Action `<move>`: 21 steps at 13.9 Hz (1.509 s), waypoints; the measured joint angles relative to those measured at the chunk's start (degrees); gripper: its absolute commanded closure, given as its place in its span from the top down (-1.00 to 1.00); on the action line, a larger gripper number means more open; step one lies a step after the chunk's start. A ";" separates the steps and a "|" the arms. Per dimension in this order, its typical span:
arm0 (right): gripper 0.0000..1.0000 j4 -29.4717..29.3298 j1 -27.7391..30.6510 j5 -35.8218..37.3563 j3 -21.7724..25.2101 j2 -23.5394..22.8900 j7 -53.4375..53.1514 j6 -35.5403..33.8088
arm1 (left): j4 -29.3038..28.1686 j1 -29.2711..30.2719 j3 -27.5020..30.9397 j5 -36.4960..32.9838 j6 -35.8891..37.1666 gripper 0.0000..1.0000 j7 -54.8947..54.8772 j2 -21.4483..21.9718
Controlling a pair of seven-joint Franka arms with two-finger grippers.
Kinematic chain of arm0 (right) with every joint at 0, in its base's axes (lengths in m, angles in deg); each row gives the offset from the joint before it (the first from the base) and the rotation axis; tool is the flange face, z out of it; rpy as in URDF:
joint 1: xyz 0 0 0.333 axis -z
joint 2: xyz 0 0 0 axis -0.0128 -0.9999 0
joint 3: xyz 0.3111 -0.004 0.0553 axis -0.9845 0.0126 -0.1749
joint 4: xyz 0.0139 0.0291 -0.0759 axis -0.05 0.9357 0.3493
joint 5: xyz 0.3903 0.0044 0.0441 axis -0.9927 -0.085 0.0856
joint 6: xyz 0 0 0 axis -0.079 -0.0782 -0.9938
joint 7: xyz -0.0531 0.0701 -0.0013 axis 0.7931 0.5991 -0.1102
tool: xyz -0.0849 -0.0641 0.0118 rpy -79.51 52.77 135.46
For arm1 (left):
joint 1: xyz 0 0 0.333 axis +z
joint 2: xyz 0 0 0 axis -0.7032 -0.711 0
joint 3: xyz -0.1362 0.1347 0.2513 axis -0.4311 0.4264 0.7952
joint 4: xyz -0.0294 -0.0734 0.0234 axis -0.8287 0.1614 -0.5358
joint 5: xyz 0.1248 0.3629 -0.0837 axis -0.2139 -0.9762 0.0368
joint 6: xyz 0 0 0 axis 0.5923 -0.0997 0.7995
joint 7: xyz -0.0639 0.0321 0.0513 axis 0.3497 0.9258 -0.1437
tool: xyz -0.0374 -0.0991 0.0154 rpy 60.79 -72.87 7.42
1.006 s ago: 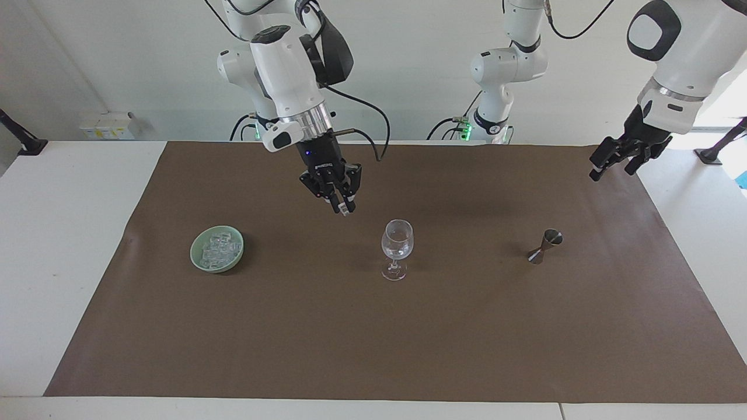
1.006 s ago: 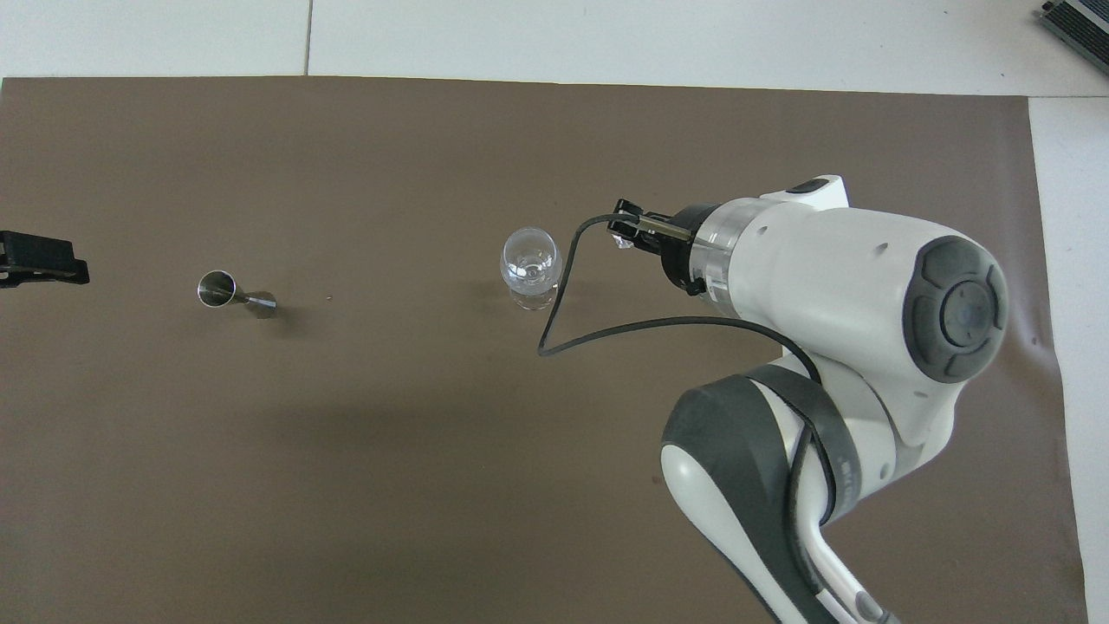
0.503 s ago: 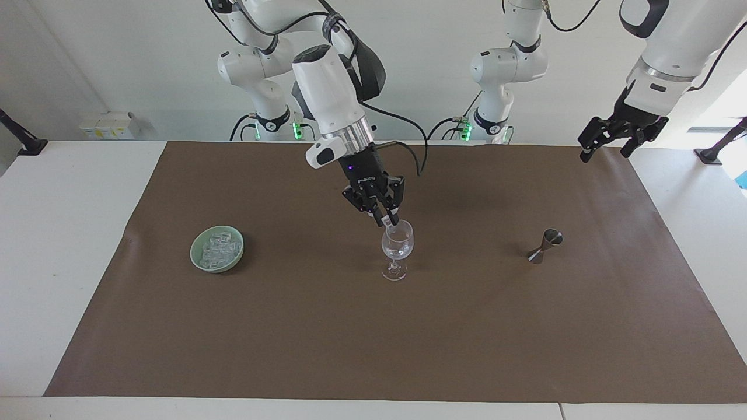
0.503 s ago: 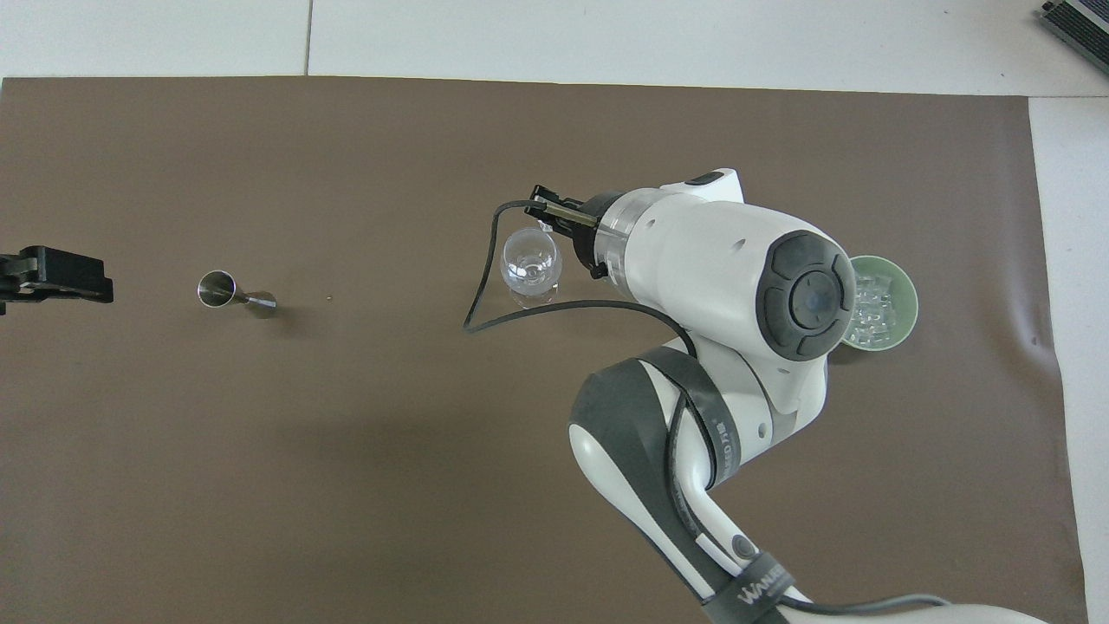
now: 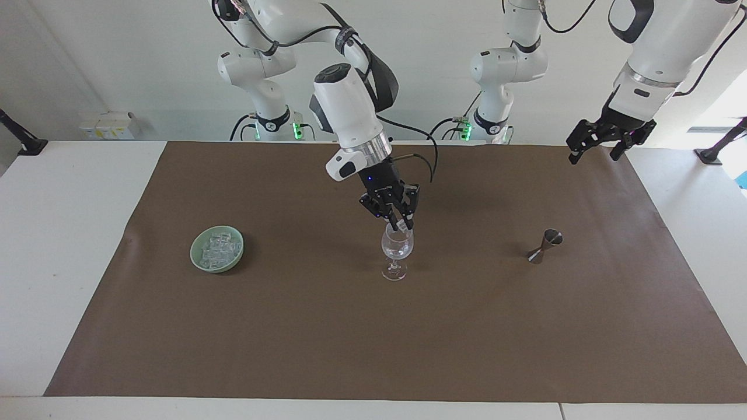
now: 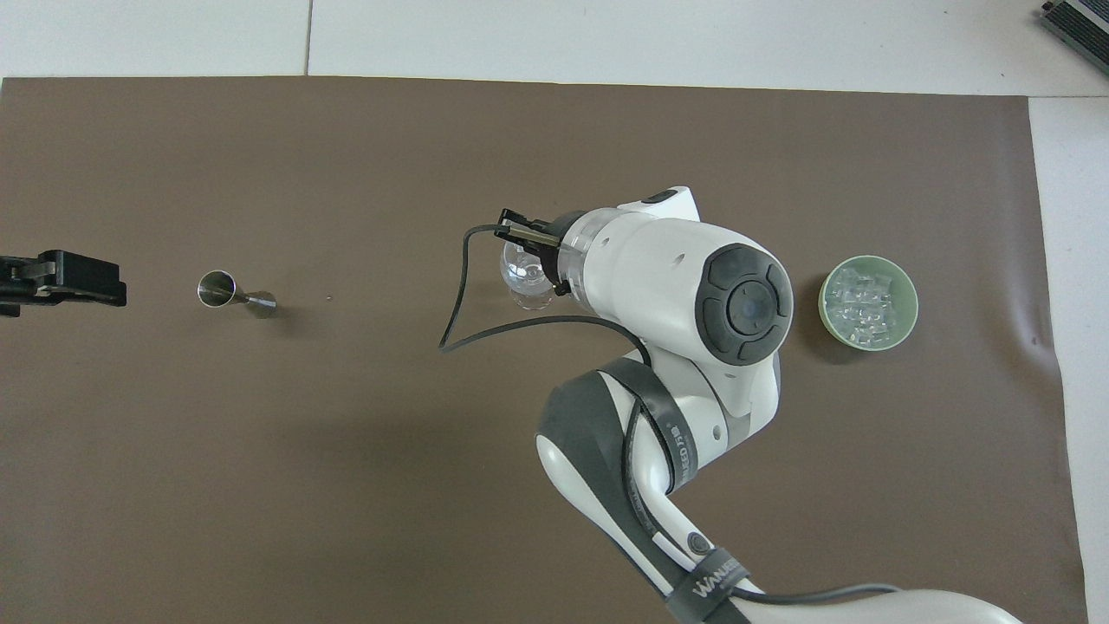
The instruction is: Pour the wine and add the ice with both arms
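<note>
Holding ice (image 5: 202,252), green bowl (image 5: 196,263), right end effector (image 5: 402,224) pinched shut over wine glass (image 5: 397,249), left end effector (image 5: 594,147) wide.

Brown mat (image 5: 350,338), steel jigger (image 5: 545,246)

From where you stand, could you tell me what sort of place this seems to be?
Most likely a robotics lab set up as a mock bar: two white arms mounted at a table under a brown mat, with a wine glass, a metal jigger and a green bowl of ice.
</note>
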 measured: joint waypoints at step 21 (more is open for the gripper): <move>-0.37 0.65 0.00 0.00 0.04 0.10 0.01 0.36 | 0.04 -3.30 2.71 0.04 1.86 1.00 -0.08 0.58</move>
